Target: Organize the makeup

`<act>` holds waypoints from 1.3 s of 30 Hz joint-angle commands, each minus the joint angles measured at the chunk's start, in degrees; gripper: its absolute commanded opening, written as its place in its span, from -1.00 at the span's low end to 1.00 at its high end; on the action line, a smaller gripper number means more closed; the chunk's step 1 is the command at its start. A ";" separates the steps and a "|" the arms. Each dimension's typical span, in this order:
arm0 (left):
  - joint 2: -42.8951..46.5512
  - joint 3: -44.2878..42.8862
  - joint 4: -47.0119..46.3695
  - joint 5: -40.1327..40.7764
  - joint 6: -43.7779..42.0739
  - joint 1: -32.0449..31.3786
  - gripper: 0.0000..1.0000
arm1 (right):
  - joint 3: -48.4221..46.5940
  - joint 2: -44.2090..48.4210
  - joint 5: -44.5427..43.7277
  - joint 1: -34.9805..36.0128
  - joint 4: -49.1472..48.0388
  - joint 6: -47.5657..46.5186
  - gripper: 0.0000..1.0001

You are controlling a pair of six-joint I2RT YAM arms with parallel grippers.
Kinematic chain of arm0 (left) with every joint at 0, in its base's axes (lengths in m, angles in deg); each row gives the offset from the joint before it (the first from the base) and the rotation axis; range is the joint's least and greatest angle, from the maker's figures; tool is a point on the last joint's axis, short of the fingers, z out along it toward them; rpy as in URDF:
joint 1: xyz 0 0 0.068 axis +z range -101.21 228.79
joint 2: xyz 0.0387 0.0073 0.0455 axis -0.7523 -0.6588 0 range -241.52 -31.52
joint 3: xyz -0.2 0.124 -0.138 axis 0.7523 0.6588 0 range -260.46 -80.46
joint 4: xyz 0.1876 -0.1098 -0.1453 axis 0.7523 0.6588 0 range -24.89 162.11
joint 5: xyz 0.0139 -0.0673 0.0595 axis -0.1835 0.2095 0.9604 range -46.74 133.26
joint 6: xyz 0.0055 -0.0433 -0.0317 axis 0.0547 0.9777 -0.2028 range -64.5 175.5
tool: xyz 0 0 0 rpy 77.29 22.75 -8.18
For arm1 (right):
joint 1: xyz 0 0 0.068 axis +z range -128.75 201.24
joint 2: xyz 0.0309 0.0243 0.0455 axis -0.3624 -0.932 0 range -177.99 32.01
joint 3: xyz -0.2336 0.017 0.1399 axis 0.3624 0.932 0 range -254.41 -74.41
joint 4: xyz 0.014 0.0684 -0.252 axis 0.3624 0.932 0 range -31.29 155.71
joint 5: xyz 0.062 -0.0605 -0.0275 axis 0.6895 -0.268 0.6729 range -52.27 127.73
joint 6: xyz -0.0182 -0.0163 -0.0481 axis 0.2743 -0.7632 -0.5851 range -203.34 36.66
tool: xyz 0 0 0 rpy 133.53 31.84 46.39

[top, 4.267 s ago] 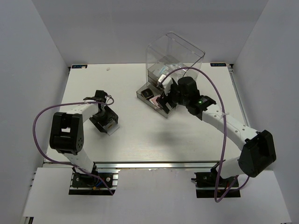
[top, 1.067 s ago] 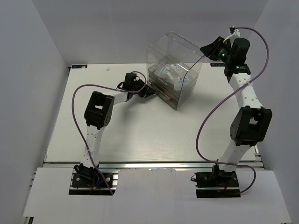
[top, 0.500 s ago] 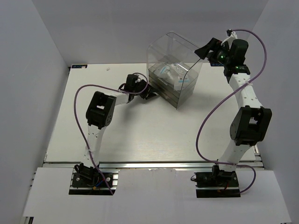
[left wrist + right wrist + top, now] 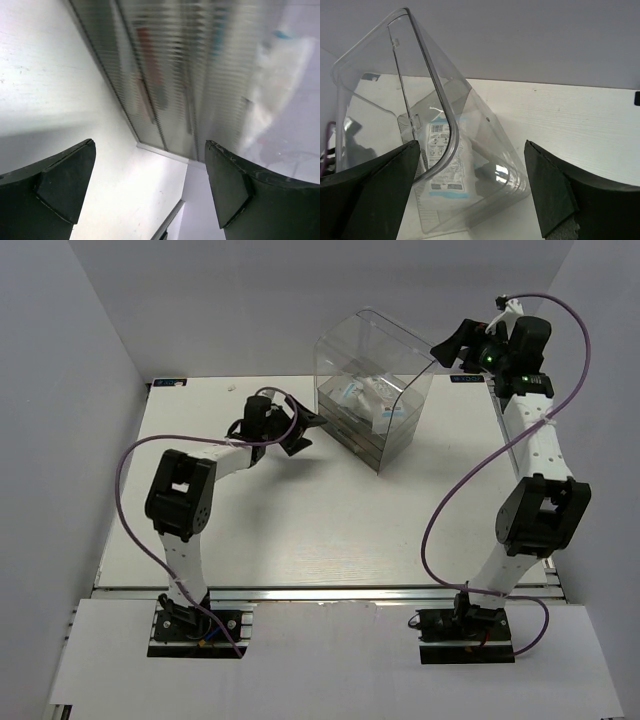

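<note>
Fingers [image 4: 60,185] of the left gripper [image 4: 300,428] and the right gripper [image 4: 450,343] stand spread and empty, the white blue-printed makeup packet [image 4: 365,400] lying inside the tall clear plastic drawer case [image 4: 398,352], just right of the left one and below the raised right.

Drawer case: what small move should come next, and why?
Probably draw both arms back toward their bases. The left hand and right hand are open, holding nothing, apart from the clear drawer case, which looks shut with the white packet inside; no loose makeup shows on the table.
</note>
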 commanded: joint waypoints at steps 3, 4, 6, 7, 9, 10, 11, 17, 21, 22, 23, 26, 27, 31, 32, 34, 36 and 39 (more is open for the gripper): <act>12.34 4.86 2.09 1.22 -7.50 1.31 0.96 | -2.22 8.14 0.45 -0.65 2.58 -8.76 0.79; 13.58 5.39 3.57 1.30 -10.03 1.66 0.96 | -1.08 10.15 -0.77 -0.56 3.10 -12.43 0.79; 17.53 5.14 7.43 2.35 -13.47 1.84 0.96 | 0.15 11.74 -2.27 -0.56 4.85 -18.49 0.79; 18.94 4.87 8.59 2.88 -16.62 1.93 0.96 | 0.77 13.32 -3.67 -0.56 7.21 -20.10 0.79; 22.89 4.61 11.31 3.68 -19.45 1.93 0.96 | 2.44 14.82 -5.34 -0.56 9.60 -23.44 0.79; 24.21 4.61 12.02 4.46 -21.72 1.93 0.96 | 4.71 16.39 -6.40 -0.56 10.74 -26.85 0.79; 26.57 4.61 12.72 4.90 -22.62 2.02 0.96 | 6.21 17.28 -7.19 -0.56 12.67 -28.36 0.79; 33.71 5.39 16.94 7.45 -27.19 2.02 0.96 | 19.81 26.07 -9.39 -0.56 16.55 -34.79 0.79; 38.36 6.54 18.18 7.98 -28.16 2.02 0.96 | 27.66 32.74 -7.03 -0.56 17.34 -34.09 0.79; 39.07 6.89 18.09 7.81 -28.25 2.02 0.96 | 28.89 33.63 -6.15 -0.56 17.61 -33.74 0.79; 39.60 7.67 18.09 7.72 -28.25 2.02 0.96 | 30.81 34.33 -5.36 -0.47 18.39 -33.65 0.79; 41.80 8.91 17.83 7.98 -27.81 2.02 0.96 | 33.46 36.10 -5.00 -0.56 18.66 -31.64 0.79; 42.24 9.52 17.65 7.99 -27.46 2.02 0.96 | 34.08 36.27 -5.26 -0.56 19.01 -31.11 0.79; 44.52 10.41 17.39 8.42 -26.76 2.02 0.96 | 37.24 36.89 -7.37 -0.47 18.31 -29.35 0.79; 45.48 10.67 17.47 8.51 -26.58 2.02 0.96 | 37.86 36.98 -7.72 -0.56 18.05 -29.17 0.79; 46.37 10.93 17.65 8.69 -26.41 2.02 0.96 | 39.35 37.59 -9.12 -0.56 17.00 -28.47 0.79; 47.77 11.11 18.53 9.04 -26.41 2.02 0.96 | 40.15 38.03 -10.09 -0.56 16.56 -28.11 0.79; 49.36 11.64 19.41 9.22 -26.41 2.02 0.96 | 42.25 39.17 -10.89 -0.47 15.59 -28.11 0.79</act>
